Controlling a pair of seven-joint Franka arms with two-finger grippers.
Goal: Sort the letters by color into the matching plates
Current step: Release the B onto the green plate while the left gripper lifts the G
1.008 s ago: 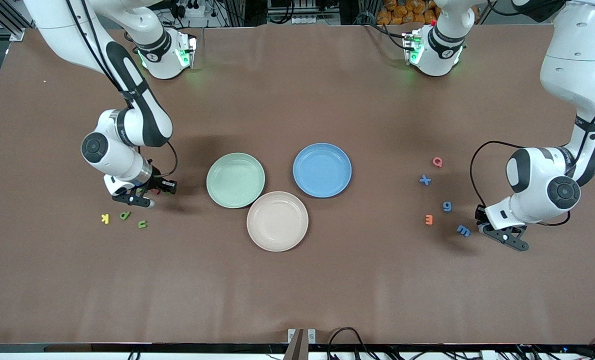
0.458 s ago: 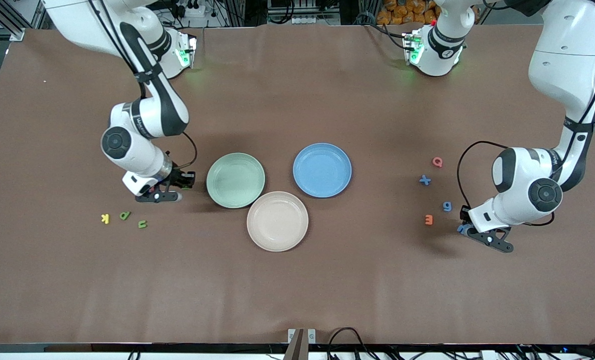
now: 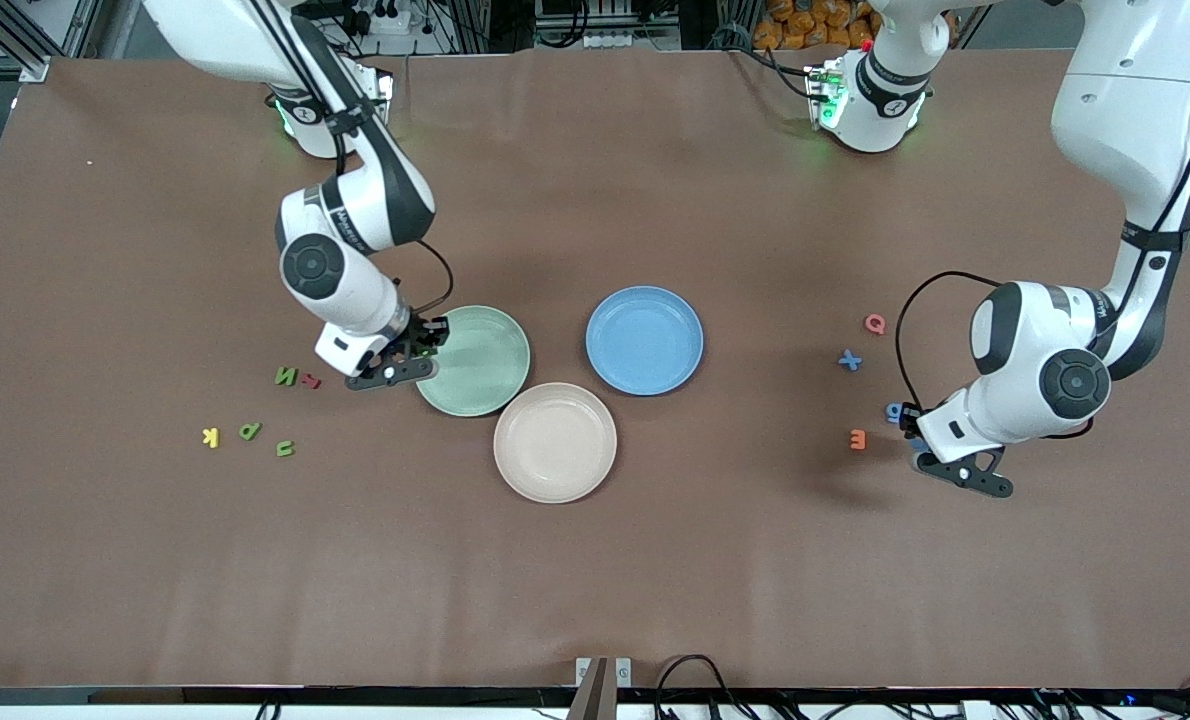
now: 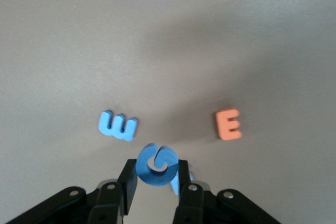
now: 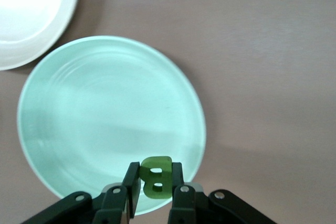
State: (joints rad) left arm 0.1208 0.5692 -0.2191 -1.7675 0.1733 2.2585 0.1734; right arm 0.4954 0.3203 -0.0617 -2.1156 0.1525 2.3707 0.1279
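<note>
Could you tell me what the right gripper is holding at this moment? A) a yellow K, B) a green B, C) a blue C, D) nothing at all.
B: in the right wrist view the right gripper is shut on a green B, held over the edge of the mint green plate.

At mid-frame I see the pale mint green round plate (image 3: 485,375) beside the medium blue round plate (image 3: 644,340), the beige-pink round plate (image 3: 555,442) lower, between them. Loose foam letters (image 3: 286,377) lie toward both ends of the brown table (image 3: 595,580).
</note>
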